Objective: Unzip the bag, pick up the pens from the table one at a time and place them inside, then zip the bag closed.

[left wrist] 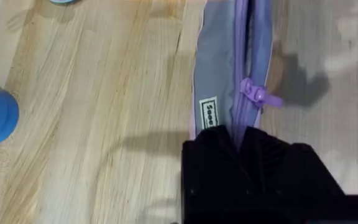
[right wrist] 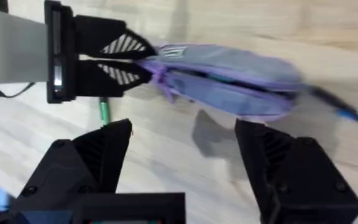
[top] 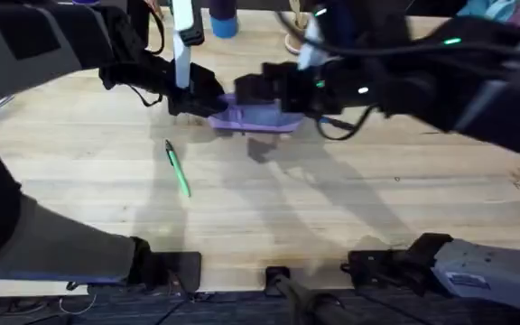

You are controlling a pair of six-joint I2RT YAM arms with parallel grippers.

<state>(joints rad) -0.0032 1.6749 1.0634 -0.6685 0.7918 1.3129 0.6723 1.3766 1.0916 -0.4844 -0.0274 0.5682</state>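
The bag (top: 258, 118) lies near the far edge of the counter (top: 350, 208), toward the middle, its zipper end pinched between the closed jaws of the left gripper (right wrist: 143, 65). The right gripper (right wrist: 182, 163) hovers just beside it with jaws wide apart and empty. The slider (left wrist: 257, 95) is judged best pulled along the zipper line while the left grip anchors the bag; a green pen (top: 178, 169) waits nearer the front.

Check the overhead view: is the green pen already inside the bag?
No. The green pen lies on the bare table, apart from the bag the grippers are working on.
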